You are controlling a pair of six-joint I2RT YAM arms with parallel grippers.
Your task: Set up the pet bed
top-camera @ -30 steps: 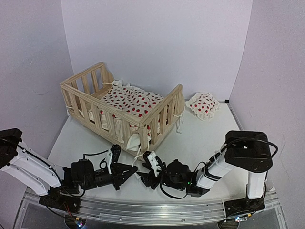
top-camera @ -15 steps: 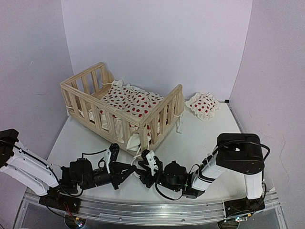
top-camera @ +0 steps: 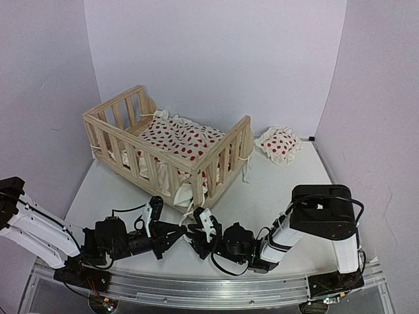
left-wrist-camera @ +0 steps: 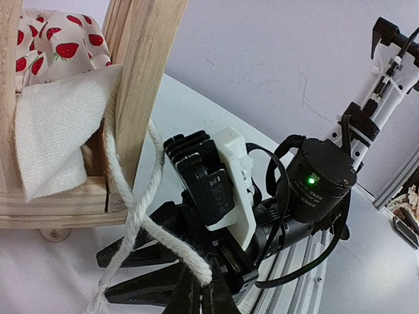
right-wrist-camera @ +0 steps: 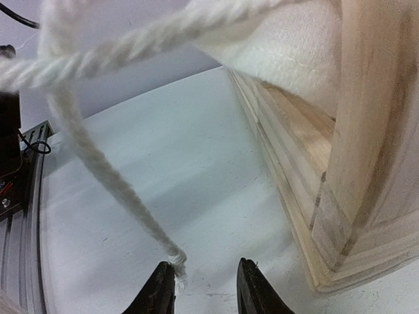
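Observation:
The pet bed (top-camera: 167,147), a pine slatted frame, stands on the table with its red-dotted cushion (top-camera: 180,139) inside. A white tie string (left-wrist-camera: 134,216) hangs from the bed's near corner post (left-wrist-camera: 141,72). My left gripper (left-wrist-camera: 201,280) is shut on that string close to its end. In the top view, my left gripper (top-camera: 178,230) and right gripper (top-camera: 192,233) meet tip to tip just in front of that corner. My right gripper (right-wrist-camera: 206,281) is open low over the table. A second string's knotted end (right-wrist-camera: 175,258) lies against its left finger (right-wrist-camera: 160,288), not pinched.
A small separate red-dotted pillow (top-camera: 279,144) lies at the back right of the table. The bed's wooden base rail and corner post (right-wrist-camera: 366,131) stand close on the right of my right gripper. The metal mounting rail (top-camera: 196,288) runs along the near edge.
The right arm has slid left toward the left gripper, and its jaws have narrowed. The left gripper stays shut on the string, hardly moved.

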